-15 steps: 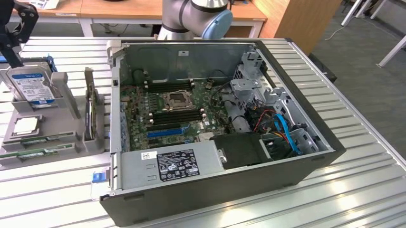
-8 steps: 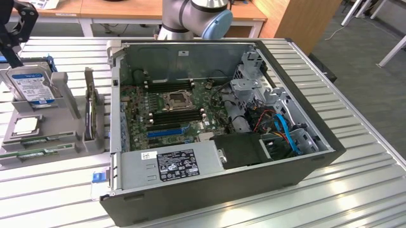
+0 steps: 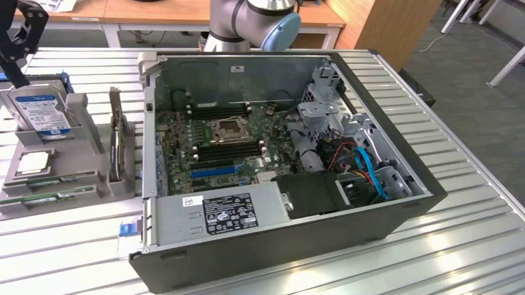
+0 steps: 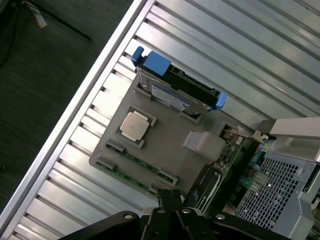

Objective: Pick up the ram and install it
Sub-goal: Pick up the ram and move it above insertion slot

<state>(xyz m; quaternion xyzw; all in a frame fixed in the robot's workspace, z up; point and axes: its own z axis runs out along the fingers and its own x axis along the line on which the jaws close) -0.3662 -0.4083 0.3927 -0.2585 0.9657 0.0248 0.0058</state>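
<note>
Two ram sticks (image 3: 58, 180) lie flat, parallel, along tray (image 3: 72, 158) edge.

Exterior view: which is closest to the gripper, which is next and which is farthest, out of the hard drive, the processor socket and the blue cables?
1. Hard drive, by the gripper, exterior view's left.
2. Processor socket, middle of the case.
3. Blue cables, exterior view's right.

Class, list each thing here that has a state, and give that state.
Case: open, lying on its side.
Ram: flat in the holder, ungripped.
Hard drive: upright in the holder.
CPU: flat in the holder.
Gripper: shut, holding nothing.
</note>
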